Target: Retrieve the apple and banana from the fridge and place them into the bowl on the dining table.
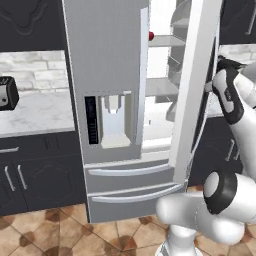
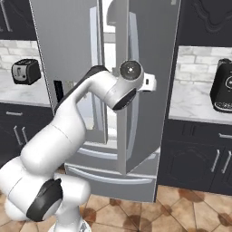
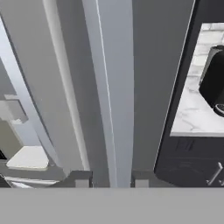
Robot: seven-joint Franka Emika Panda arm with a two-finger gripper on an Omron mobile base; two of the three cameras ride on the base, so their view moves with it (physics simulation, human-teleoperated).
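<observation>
Right now the step in hand looks like door opening, the first part of the fetch. The fridge (image 1: 107, 115) has its right door (image 1: 192, 90) swung partly out, with white shelves showing in the gap. The left door (image 1: 102, 75), the one with the dispenser (image 1: 112, 120), sits flush.

The gripper (image 3: 111, 181) is clamped on the right door's handle (image 3: 113, 96). In the hand view the bar runs straight up from between the two fingertips (image 3: 82, 181), which sit tight on either side of it. The jaws are narrow and holding the bar, nothing else.

The apple (image 1: 151, 35) is a small red spot at the near end of an upper shelf, just past the left door's edge. I can't pick out the banana; it may sit further in or behind a door. Bowl and table aren't around here, so the drop-off comes much later.

Task progress is early, since no fruit has been touched.

My read of the next move:
- Pull the door wider along its hinge arc. The gap looks too tight for the arm to reach the upper shelf.
- Let go of the handle and back the hand off it.
- Reach in high for the apple, which is small and round, so it needs a centred pinch.

Risks: the elbow (image 2: 129, 74) sits close to the door edge in the right base view, so the swing could clip it. The toaster (image 2: 26, 71) and a dark appliance (image 2: 222, 90) on the counters are well apart from the work.
</observation>
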